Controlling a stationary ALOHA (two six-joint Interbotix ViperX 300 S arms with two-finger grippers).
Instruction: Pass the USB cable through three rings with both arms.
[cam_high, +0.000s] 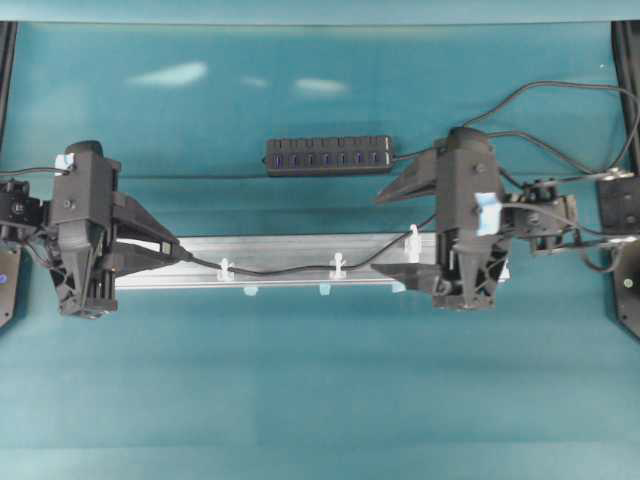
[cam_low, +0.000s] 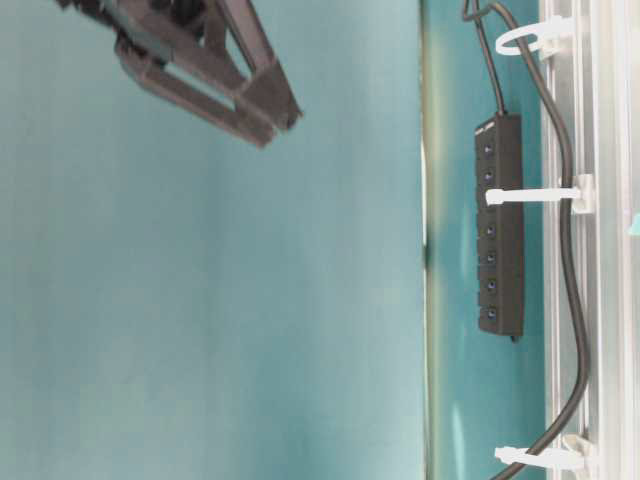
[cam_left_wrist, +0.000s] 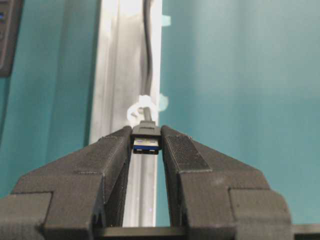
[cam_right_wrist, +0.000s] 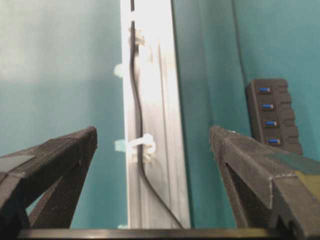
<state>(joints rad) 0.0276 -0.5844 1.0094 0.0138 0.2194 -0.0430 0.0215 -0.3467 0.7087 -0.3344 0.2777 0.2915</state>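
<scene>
The small black USB plug with a blue insert (cam_left_wrist: 146, 141) is pinched between the fingertips of the left black two-finger hand (cam_high: 178, 252), at the left end of the long silver aluminium rail (cam_high: 300, 245) that lies on the teal counter (cam_high: 320, 380). From the plug, the thin black USB cable (cam_high: 290, 268) is led rightward along the rail. It is threaded through the three small white translucent plastic rings: the left one (cam_high: 226, 269) just beside the left hand's tips, the middle one (cam_high: 339, 265), and the right one (cam_high: 412, 243) near the right hand. Past the third ring the cable is seen rising off the rail toward the upper right.

The right black two-finger hand (cam_high: 385, 195) is spread wide and holds nothing; in its wrist view the rail and cable are seen in the gap between its fingers, apart from them. A black multi-port hub with blue sockets (cam_high: 328, 156) is set on the counter behind the rail.
</scene>
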